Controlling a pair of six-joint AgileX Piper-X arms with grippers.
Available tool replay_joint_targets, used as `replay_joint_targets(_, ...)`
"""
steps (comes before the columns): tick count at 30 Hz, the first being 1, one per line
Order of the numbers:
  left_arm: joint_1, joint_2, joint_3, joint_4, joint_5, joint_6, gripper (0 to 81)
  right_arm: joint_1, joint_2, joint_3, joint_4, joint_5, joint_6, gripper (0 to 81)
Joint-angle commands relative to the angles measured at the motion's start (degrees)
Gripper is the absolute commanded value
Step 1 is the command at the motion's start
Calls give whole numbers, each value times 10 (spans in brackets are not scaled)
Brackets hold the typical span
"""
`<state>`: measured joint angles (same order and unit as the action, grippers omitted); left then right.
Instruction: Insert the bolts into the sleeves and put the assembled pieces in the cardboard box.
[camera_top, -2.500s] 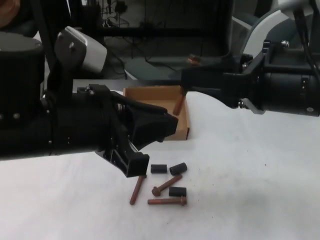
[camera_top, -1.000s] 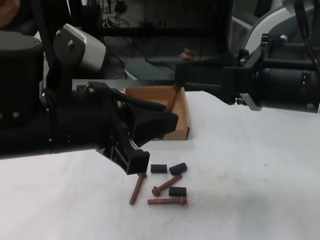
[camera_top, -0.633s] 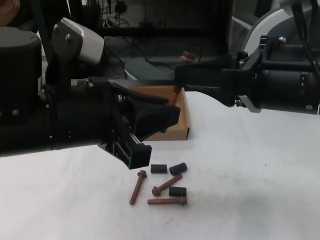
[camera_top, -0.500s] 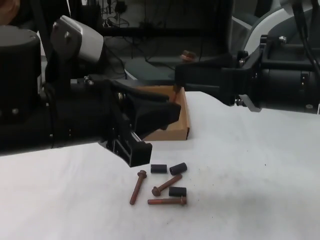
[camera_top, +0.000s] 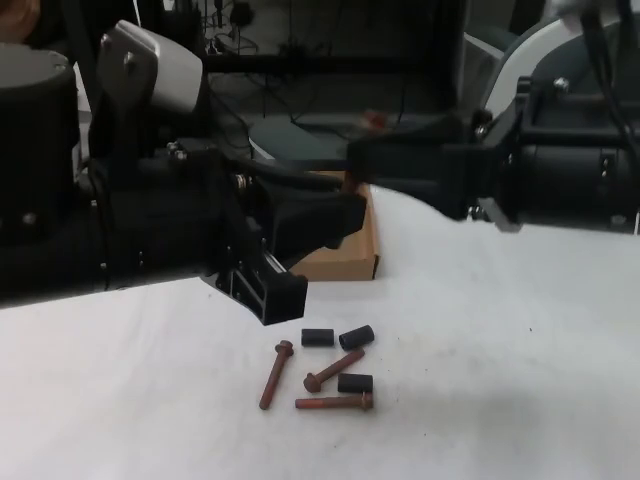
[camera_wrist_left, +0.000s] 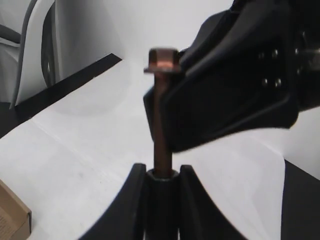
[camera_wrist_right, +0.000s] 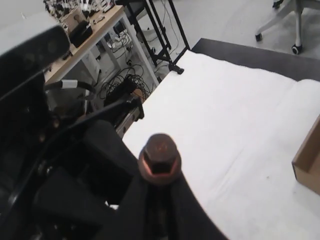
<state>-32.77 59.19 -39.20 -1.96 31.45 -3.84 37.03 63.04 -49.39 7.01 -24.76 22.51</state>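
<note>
Bench (camera_top: 520, 360): white-covered surface across the lower part of the high view. Cardboard box (camera_top: 345, 262) stands on it at centre frame, partly hidden. A loose group lies lower centre, apart from the box.

Left bolt (camera_top: 272, 375): steeply slanted, head uppermost. Middle bolt (camera_top: 334, 370): slanted, head at its lower-left end. Lowest bolt (camera_top: 334, 403): near level, head to the right.

Left sleeve (camera_top: 317, 338) and right sleeve (camera_top: 355, 337), both black, lie side by side above the bolts. Third sleeve (camera_top: 355, 383) lies between the middle and lowest bolts; contact cannot be determined.
</note>
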Motion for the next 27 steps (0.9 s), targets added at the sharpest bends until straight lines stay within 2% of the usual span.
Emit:
replay_joint_targets(1, 0, 0, -7, -26, -10, -4, 17, 16, -2, -5, 37, -14, -15, 6)
replay_joint_targets(7, 0, 0, -7, -43, -10, -9, 17, 41, 4, -5, 51, -14, -19, 6)
replay_joint_targets(16, 0, 0, -7, -43, -10, -13, 17, 41, 4, -5, 51, -8, -19, 1)
replay_joint_targets(17, 0, 0, -7, -43, -10, -13, 17, 41, 4, -5, 51, -8, -19, 27)
replay_joint_targets(18, 0, 0, -7, -43, -10, -13, 17, 41, 4, -5, 51, -6, -19, 91)
replay_joint_targets(19, 0, 0, -7, -43, -10, -13, 17, 41, 4, -5, 51, 2, -19, 192)
replay_joint_targets(22, 0, 0, -7, -43, -10, -13, 17, 41, 4, -5, 51, 44, -17, 609)
replay_joint_targets(23, 0, 0, -7, -43, -10, -13, 17, 41, 4, -5, 51, 65, -8, 700)
replay_joint_targets(27, 0, 0, -7, -43, -10, -13, 17, 41, 4, -5, 51, 99, 7, 700)
